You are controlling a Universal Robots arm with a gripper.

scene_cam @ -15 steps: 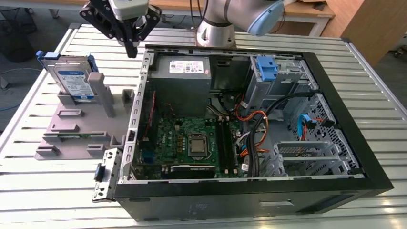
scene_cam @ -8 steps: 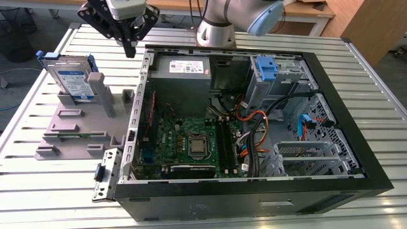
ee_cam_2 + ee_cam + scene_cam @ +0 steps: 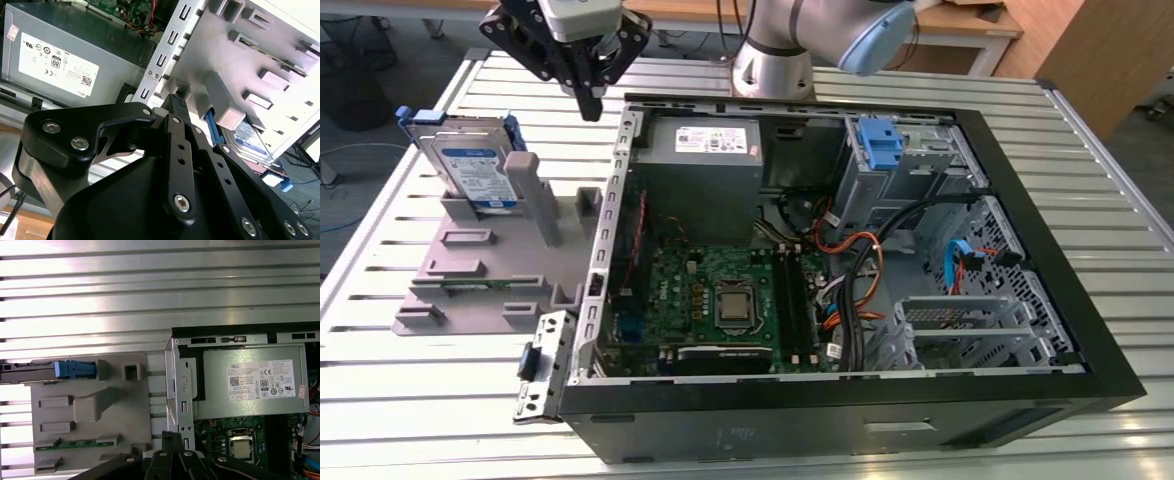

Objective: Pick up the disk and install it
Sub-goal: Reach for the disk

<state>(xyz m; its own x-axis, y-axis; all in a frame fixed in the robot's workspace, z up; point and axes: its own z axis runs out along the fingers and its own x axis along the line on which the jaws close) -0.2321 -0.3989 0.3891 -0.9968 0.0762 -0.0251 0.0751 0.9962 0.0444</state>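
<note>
The disk [image 3: 476, 172] stands upright on edge in a grey holder [image 3: 480, 265] at the exterior view's left, its blue-and-white label facing forward and a blue carrier bracket around it. My gripper [image 3: 591, 104] hangs above the table, between the holder and the computer case's back corner, clear of the disk. Its fingers meet at the tip and hold nothing. In the first wrist view the disk [image 3: 30, 371] appears edge-on with its blue bracket, far from my gripper [image 3: 170, 436]. The second wrist view has the disk [image 3: 248, 134] behind a grey post, beyond my gripper [image 3: 177, 102].
The open computer case [image 3: 1067, 300] lies on the slatted metal table [image 3: 427, 400]. Inside are the grey power supply [image 3: 703, 150], the motherboard [image 3: 720, 300], bundled cables, a tall blue latch [image 3: 882, 143] and an empty metal drive cage [image 3: 961, 320]. The arm's base [image 3: 771, 70] stands behind the case.
</note>
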